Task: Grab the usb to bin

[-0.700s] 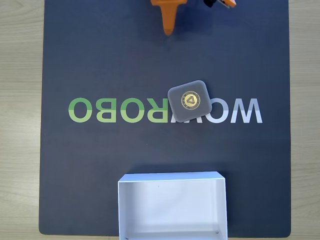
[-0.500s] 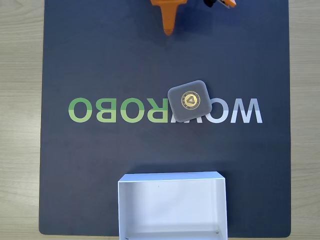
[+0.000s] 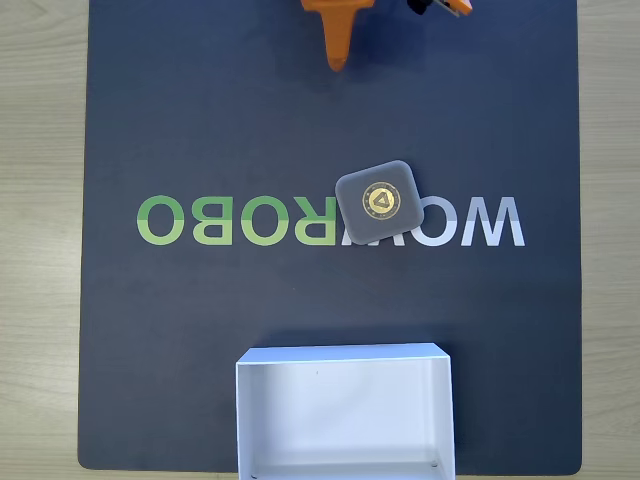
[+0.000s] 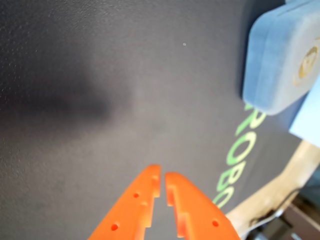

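Observation:
The usb point(image 3: 380, 201) is a dark grey rounded-square block with a gold emblem, lying flat mid-mat over the printed lettering. In the wrist view the usb point(image 4: 285, 60) sits at the upper right, well apart from the fingers. My orange gripper point(image 3: 338, 62) pokes in from the top edge of the fixed view, pointing down at the mat, a short way from the usb. Seen from the wrist, the gripper point(image 4: 162, 175) has its two fingers almost touching, shut on nothing. The white bin point(image 3: 340, 352) rests at the bottom edge of the mat, open side up.
A dark blue mat point(image 3: 200, 120) with green and white lettering point(image 3: 230, 220) covers a pale wooden table point(image 3: 40, 240). A second orange and black arm part point(image 3: 440, 6) shows at the top edge. Bare mat lies between gripper, usb and bin.

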Robot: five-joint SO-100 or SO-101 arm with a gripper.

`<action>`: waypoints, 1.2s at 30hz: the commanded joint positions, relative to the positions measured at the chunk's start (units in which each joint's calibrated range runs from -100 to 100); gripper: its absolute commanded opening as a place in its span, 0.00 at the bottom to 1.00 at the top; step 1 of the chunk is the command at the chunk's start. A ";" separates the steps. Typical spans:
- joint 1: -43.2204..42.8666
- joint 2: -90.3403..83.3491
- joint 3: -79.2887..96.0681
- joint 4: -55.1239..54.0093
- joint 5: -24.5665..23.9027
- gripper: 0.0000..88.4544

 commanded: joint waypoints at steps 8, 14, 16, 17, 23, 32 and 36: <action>0.33 -0.17 -0.18 0.16 0.03 0.01; 0.33 -0.17 -0.18 0.16 0.03 0.01; 0.33 -0.17 -0.18 0.16 0.03 0.01; 0.33 -0.17 -0.18 0.16 0.03 0.01; 0.33 -0.17 -0.18 0.16 0.03 0.01; 0.08 -0.17 -0.18 0.16 0.13 0.01; -0.34 -0.17 -0.18 0.16 0.34 0.01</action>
